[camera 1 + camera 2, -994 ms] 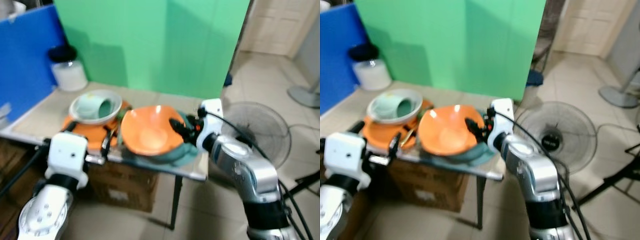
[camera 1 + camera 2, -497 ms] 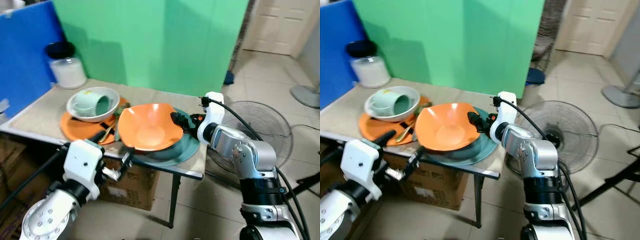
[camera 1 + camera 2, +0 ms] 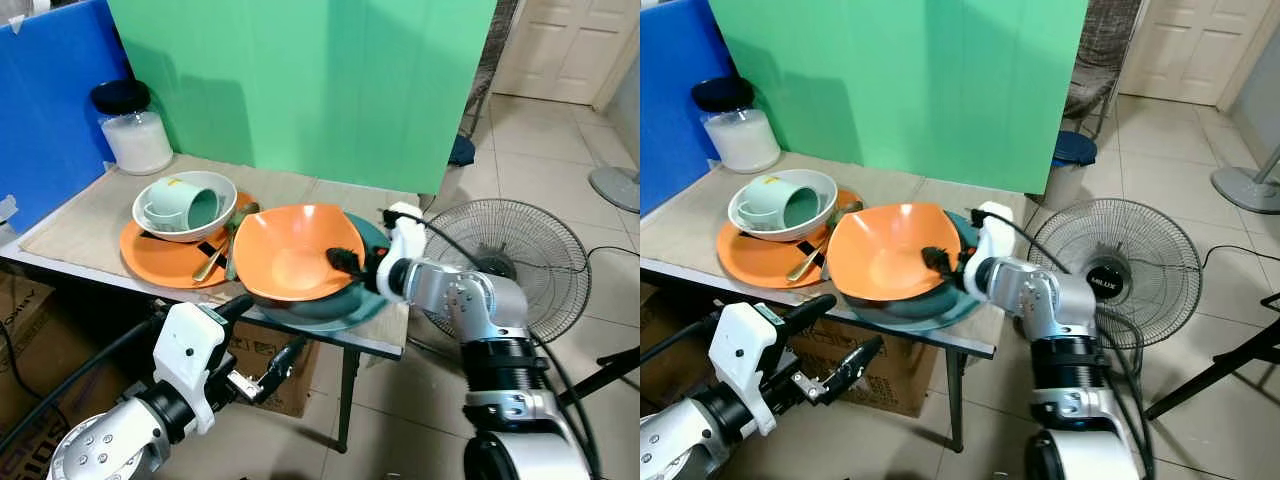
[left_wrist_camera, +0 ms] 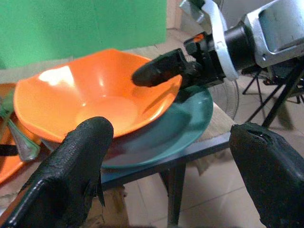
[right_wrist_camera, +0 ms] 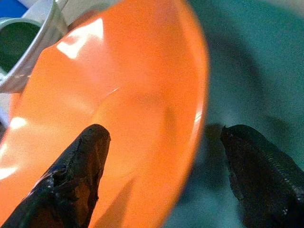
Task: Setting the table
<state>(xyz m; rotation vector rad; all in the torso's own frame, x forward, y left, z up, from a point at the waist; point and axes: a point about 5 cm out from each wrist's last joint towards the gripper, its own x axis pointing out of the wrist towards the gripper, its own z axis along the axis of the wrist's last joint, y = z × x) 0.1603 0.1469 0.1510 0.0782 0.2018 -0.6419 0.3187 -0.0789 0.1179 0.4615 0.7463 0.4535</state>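
Orange bowl (image 3: pixel 296 258) now down on teal plate (image 3: pixel 352 305)

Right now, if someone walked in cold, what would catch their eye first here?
The orange bowl near the table's front edge, sitting on a teal plate, with the right tool open astride its rim, one finger inside. Left of it, a mint mug lies tipped in a white bowl on an orange plate. The left tool hangs open in front of the table edge.

The wide orange plastic bowl (image 3: pixel 296 253) hides most of the round teal plate (image 3: pixel 372 296) beneath it, and the beige table (image 3: pixel 70 222) is cut off at the picture's left edge
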